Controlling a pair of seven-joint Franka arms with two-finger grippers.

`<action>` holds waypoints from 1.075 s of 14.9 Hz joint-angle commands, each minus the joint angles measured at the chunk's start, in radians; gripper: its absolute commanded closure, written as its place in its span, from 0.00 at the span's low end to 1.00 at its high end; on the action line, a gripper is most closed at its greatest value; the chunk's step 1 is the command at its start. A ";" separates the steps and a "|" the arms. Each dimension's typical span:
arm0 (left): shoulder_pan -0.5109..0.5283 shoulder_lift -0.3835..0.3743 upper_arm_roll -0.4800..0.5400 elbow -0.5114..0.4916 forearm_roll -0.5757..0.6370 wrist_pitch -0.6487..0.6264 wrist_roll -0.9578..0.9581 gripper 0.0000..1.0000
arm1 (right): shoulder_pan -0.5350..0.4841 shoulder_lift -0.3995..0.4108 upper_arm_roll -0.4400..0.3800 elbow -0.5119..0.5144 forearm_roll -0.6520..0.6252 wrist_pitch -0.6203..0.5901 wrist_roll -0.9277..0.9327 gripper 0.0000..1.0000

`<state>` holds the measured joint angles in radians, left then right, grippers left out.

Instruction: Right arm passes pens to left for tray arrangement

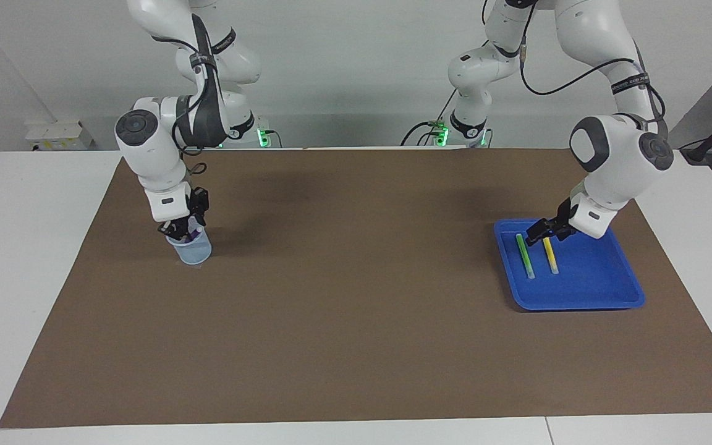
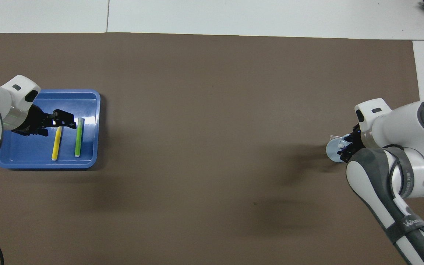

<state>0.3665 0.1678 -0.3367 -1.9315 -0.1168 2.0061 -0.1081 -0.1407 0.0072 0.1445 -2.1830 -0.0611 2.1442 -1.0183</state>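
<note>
Two white jointed arms, dark grey joint caps, black cables, black pincers, green lights at the bases

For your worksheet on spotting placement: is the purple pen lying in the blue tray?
No, the blue tray holds only a green pen and a yellow pen.

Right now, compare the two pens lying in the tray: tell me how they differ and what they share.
The green pen is green; the yellow pen is yellow. The green pen lies beside the tray's rim on the right arm's side; the yellow pen lies more toward the tray's middle. Shared: both lie flat, side by side, roughly parallel, each with a pale end, and neither is held.
</note>
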 commanded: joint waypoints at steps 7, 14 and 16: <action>-0.070 -0.117 -0.007 0.084 -0.130 -0.228 -0.265 0.00 | -0.005 0.013 0.009 0.046 -0.020 -0.047 -0.006 0.54; -0.089 -0.224 -0.007 0.078 -0.247 -0.274 -0.416 0.00 | 0.012 0.011 0.010 0.029 -0.020 -0.026 0.024 0.55; -0.116 -0.246 -0.007 0.075 -0.254 -0.276 -0.470 0.00 | 0.015 0.011 0.010 0.026 -0.020 -0.026 0.030 0.56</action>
<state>0.2812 -0.0370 -0.3525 -1.8402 -0.3494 1.7481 -0.5178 -0.1285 0.0110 0.1494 -2.1575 -0.0612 2.1175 -1.0116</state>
